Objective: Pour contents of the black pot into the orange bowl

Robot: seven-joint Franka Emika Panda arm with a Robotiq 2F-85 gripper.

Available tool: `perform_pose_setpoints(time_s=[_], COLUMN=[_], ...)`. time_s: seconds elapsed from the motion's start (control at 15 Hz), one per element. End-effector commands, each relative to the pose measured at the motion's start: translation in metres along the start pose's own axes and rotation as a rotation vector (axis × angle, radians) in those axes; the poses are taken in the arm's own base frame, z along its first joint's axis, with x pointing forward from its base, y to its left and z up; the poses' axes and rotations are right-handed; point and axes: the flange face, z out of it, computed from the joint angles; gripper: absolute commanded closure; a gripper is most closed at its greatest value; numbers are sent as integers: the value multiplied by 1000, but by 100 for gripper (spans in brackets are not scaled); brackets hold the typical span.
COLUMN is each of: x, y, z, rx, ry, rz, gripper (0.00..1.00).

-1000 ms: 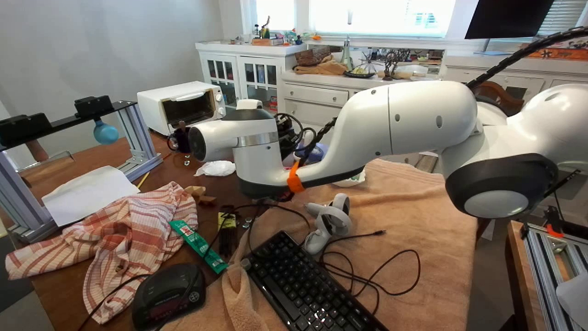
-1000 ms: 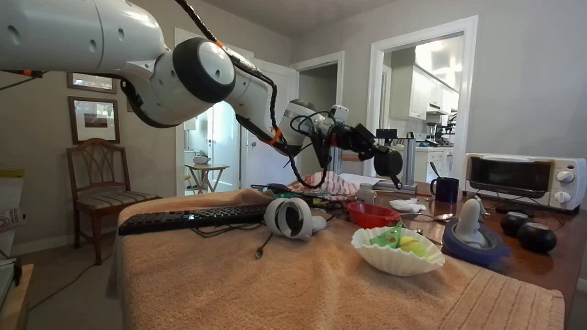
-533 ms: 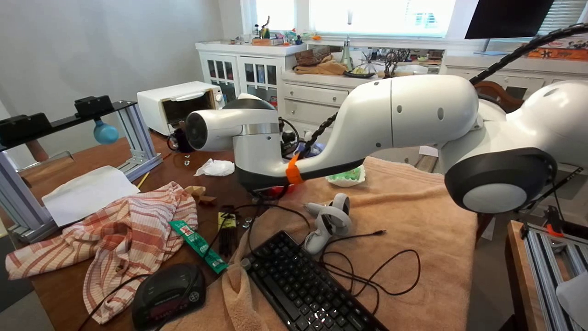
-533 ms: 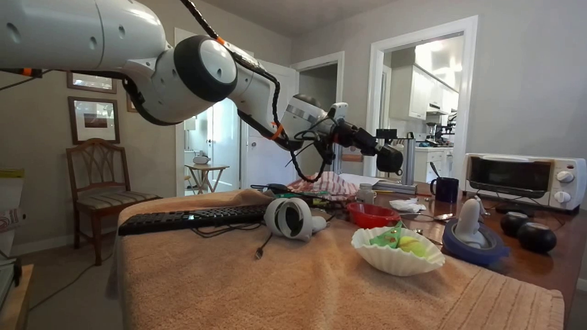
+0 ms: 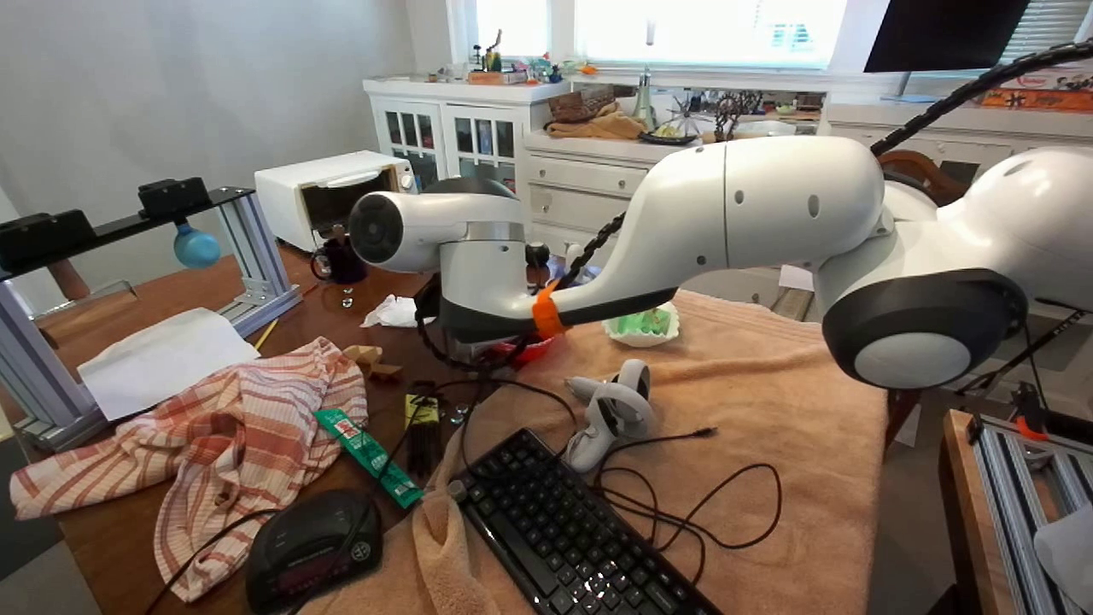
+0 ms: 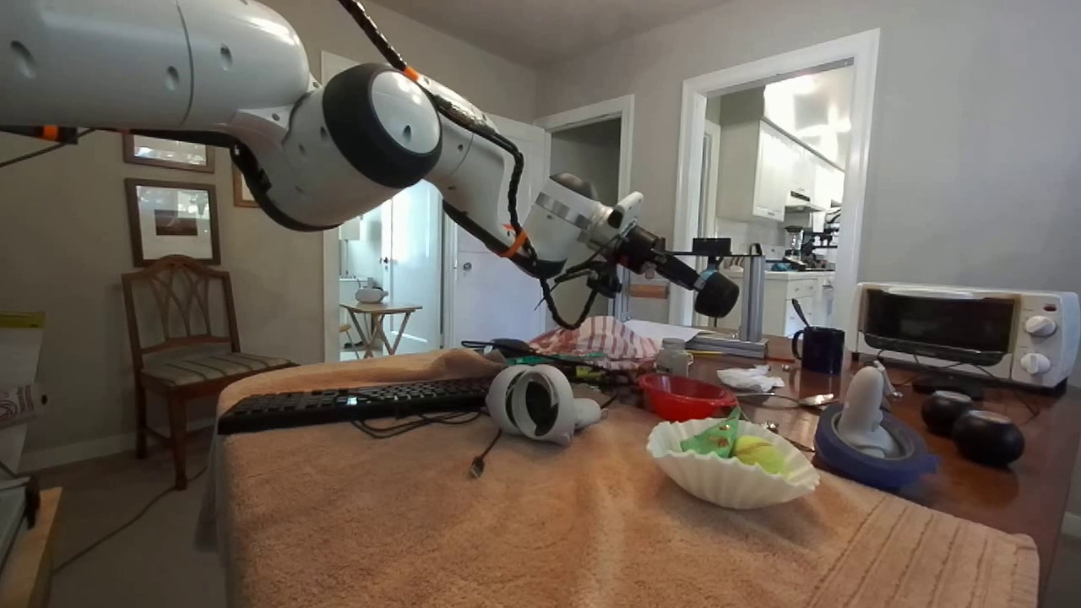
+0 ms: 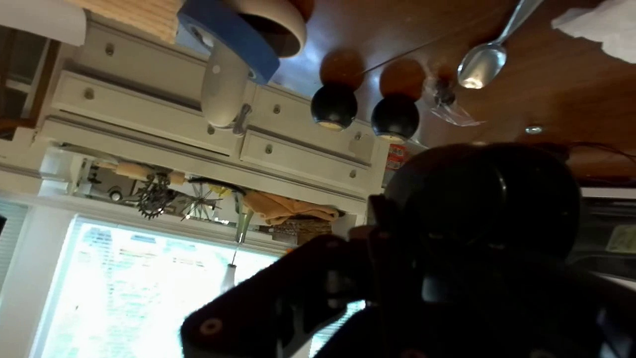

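The black pot [image 6: 716, 294] is up in the air above the table, held at the end of my gripper [image 6: 691, 280] in an exterior view. It is tilted, and its contents do not show. In the wrist view the pot [image 7: 482, 194] is a dark round shape at the dark fingers, and the exact grip is too dark to see. The bowl, which looks red, [image 6: 688, 399] stands on the table below and nearer the camera; it is apart from the pot. The bowl [image 5: 529, 350] is partly hidden behind the arm in an exterior view, where pot and gripper are hidden.
A white fluted bowl [image 6: 733, 473] with green and yellow things stands beside the red bowl. Near them are a white controller [image 6: 540, 405], a clear jar [image 6: 674, 356], tissue [image 6: 750, 377], a dark mug [image 6: 819, 350] and a metal frame [image 6: 752, 300]. A keyboard [image 5: 564, 521] lies on the towel.
The wrist has turned and the forearm has risen a little. The pot has rolled with it, staying at nearly the same spot. More of the red bowl and white bowl shows past the arm.
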Motion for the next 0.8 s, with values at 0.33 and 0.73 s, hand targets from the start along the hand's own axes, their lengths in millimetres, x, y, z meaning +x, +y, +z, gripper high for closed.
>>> perform_pose_setpoints(time_s=[0.33, 0.73], x=[-5, -12], y=[-23, -31], z=[8, 18], rx=[312, 553], ry=[-104, -173], rz=[118, 98], gripper=[99, 99])
